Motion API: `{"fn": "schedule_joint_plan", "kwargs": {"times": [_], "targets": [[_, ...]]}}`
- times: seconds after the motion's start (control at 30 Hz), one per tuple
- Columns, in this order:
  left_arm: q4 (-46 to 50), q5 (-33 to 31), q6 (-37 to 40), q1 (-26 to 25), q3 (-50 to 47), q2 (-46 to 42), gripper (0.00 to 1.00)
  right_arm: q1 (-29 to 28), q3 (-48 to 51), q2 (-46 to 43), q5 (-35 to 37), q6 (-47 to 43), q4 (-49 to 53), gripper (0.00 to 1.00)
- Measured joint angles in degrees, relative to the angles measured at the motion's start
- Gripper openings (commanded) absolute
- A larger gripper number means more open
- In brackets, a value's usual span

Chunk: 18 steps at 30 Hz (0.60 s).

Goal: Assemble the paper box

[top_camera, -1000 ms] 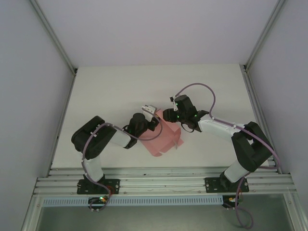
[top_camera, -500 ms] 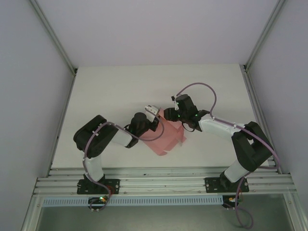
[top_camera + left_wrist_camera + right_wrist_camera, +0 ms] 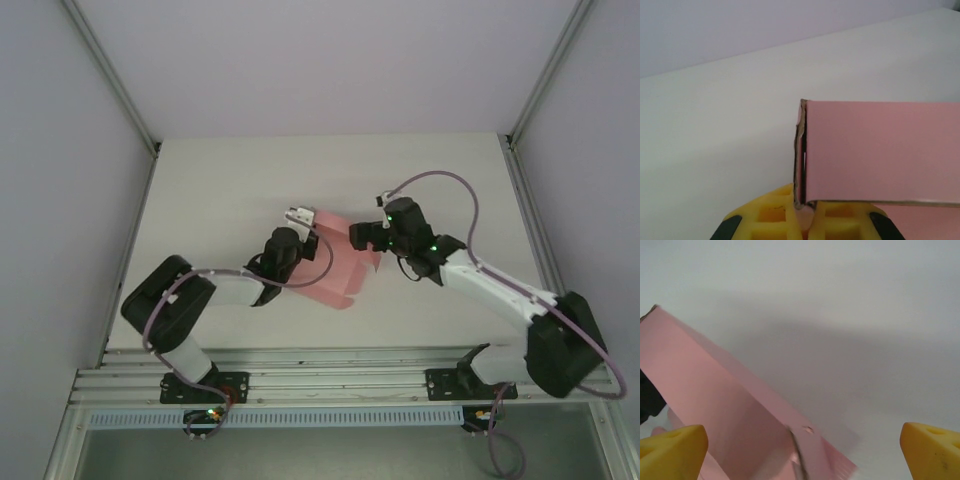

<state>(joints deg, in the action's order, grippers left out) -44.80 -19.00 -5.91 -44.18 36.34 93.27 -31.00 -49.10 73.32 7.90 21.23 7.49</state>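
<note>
We see our left pincer (image 3: pixel 804 214) squeezed shut on a corner of the pink paper box (image 3: pixel 335 270). The box lies near the middle of the white tabletop (image 3: pixel 220 190), between our two arms, with one side standing up. Our right pincer (image 3: pixel 802 447) is open wide just beside the box and holds nothing.
</note>
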Motion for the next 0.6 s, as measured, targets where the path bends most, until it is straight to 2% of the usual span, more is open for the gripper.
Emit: {"fn": "schedule_joint_plan", "kwargs": {"times": [0.2, 0.47, 0.6], "targets": [[10.3, -6.6, -3.2, 0.0, 2.4, -6.5, 0.0, 0.1, 4.9, -9.6, 2.6, -0.3, 0.7, 1.0], [18.0, -6.9, -4.3, 0.0, 3.3, -13.0, 0.0, 0.1, 6.4, -7.1, 1.6, -2.7, 0.4, 0.98], [19.8, -3.4, -4.1, 0.2, 3.5, -15.4, 0.0, 0.8, 5.7, -4.1, 4.0, -3.3, 0.8, 0.98]]}}
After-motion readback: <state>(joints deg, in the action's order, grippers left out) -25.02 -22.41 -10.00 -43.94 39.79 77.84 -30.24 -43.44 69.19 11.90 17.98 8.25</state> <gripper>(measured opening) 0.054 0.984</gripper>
